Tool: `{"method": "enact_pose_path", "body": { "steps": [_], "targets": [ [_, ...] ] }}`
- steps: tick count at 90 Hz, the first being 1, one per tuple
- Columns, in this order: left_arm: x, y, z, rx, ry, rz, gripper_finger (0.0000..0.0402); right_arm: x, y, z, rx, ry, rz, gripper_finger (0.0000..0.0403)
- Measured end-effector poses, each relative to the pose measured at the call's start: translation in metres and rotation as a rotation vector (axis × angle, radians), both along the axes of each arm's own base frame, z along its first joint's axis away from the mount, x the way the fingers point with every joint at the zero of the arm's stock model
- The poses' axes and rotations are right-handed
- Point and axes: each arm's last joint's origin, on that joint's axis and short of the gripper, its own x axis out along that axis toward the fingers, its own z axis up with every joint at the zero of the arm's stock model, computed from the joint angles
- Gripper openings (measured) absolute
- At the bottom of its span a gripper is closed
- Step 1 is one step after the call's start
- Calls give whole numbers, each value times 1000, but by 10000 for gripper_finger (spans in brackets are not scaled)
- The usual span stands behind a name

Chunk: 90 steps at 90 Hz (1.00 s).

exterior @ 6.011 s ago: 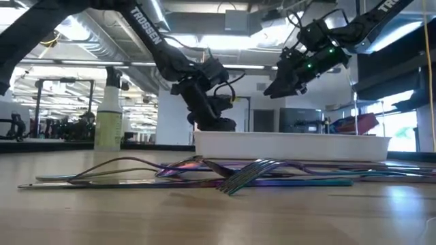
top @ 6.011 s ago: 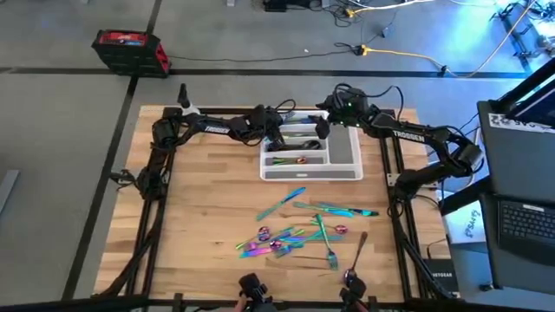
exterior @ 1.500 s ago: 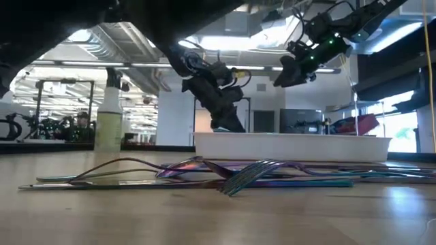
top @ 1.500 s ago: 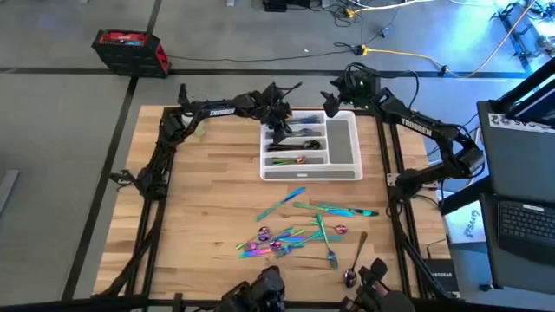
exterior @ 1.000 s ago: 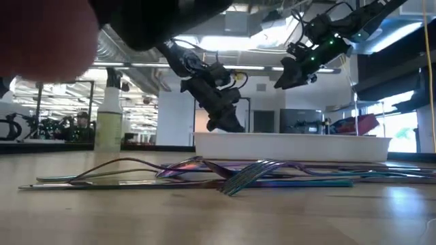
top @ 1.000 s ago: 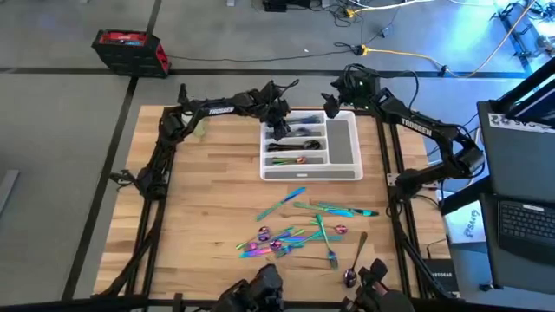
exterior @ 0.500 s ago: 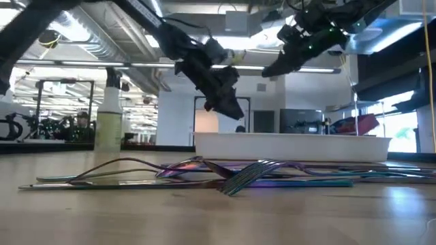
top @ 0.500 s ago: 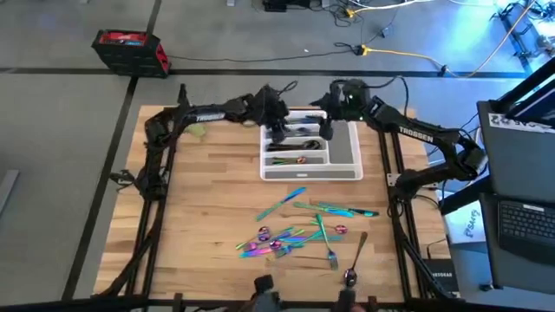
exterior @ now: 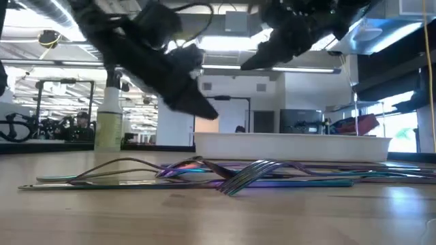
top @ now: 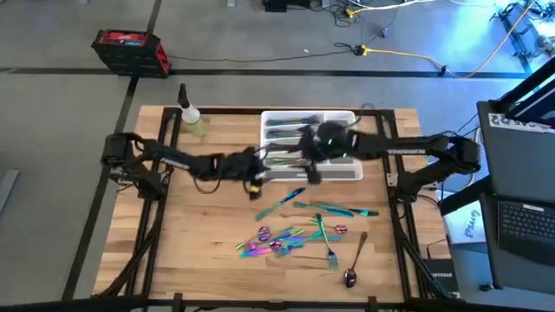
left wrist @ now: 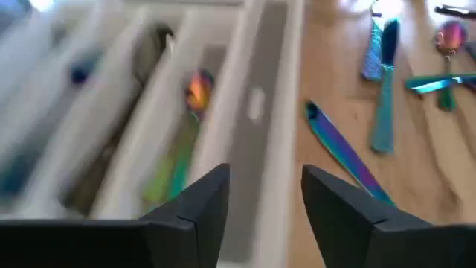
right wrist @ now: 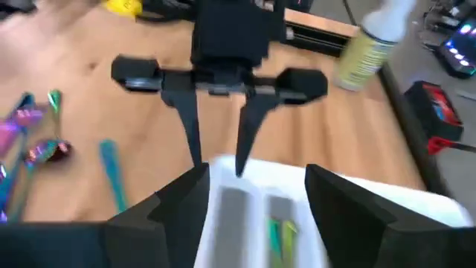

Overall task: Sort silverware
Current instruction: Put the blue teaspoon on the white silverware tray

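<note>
Both claws hang spread and empty by the tray (top: 351,173): left claw (top: 257,179) at its corner, right claw (top: 310,166) over it. Most silverware (top: 299,234) lies on the surface, some in the tray.

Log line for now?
left gripper open, empty | right gripper open, empty | both near tray | silverware piled on table

Both grippers, left (top: 257,178) and right (top: 305,166), jaws apart.
</note>
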Motion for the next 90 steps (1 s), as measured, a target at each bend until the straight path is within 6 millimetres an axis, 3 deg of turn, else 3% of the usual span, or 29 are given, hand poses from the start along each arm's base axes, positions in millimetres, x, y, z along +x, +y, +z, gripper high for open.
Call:
{"method": "enact_pose_path", "body": {
  "steps": [20, 35, 46, 60, 90],
  "targets": [
    [-18, -81, -12, -39, -37, -46, 154, 30, 85, -25, 118, -46, -40, 207],
    [-30, -121, -18, -112, -38, -46, 154, 39, 124, -43, 246, -39, -66, 207],
    [-36, -133, -29, -168, -5, -18, 154, 45, 138, -75, 344, 86, -54, 207],
    [-41, -146, -40, -201, 34, -25, 154, 54, 149, -108, 337, 142, -69, 207],
    [-52, -160, -49, -191, 111, -72, 154, 89, 157, -137, 554, 188, -154, 194]
  ]
}}
